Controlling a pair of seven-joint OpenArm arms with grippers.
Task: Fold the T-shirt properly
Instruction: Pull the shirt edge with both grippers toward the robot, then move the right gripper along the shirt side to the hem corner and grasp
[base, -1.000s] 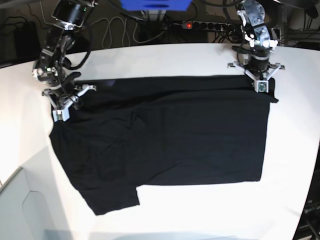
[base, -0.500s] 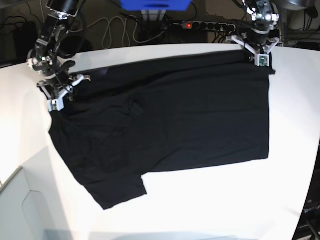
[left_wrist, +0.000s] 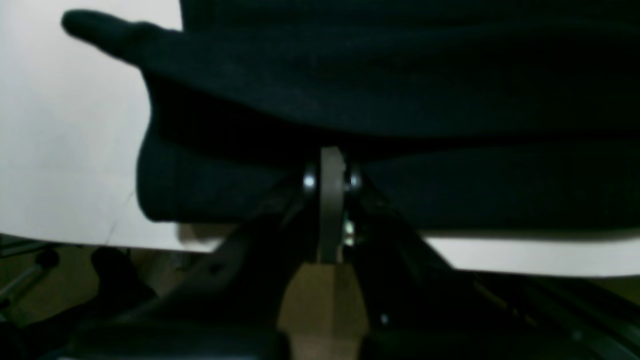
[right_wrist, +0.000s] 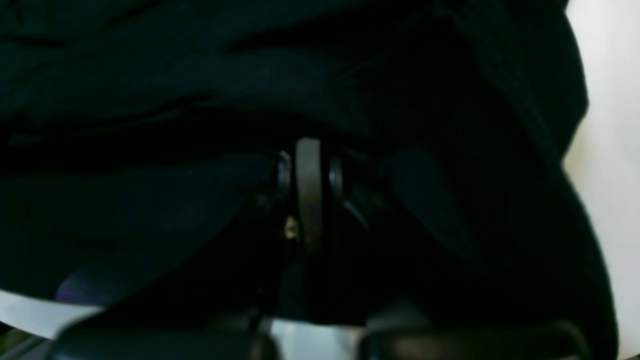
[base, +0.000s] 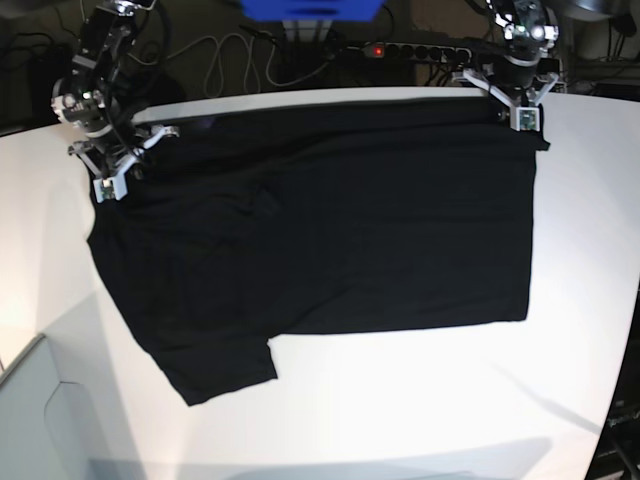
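The black T-shirt (base: 330, 220) lies spread flat over the white table (base: 400, 400), with one short sleeve (base: 225, 365) at the front left. My left gripper (base: 512, 105) is shut on the shirt's far right corner at the table's back edge; in the left wrist view its fingers (left_wrist: 330, 180) pinch a fold of the black cloth (left_wrist: 350, 85). My right gripper (base: 118, 170) is shut on the shirt's far left corner; in the right wrist view its fingers (right_wrist: 310, 185) are buried in dark cloth (right_wrist: 200, 75).
A power strip (base: 415, 50) and cables (base: 215, 55) lie behind the table's back edge. A blue box (base: 310, 10) stands at the back centre. A pale grey panel (base: 40, 420) sits at the front left corner.
Both grippers have pulled the shirt's far edge toward the back of the table, drawing the cloth flatter. The right gripper also rose toward the back left; the sleeve slid slightly left.
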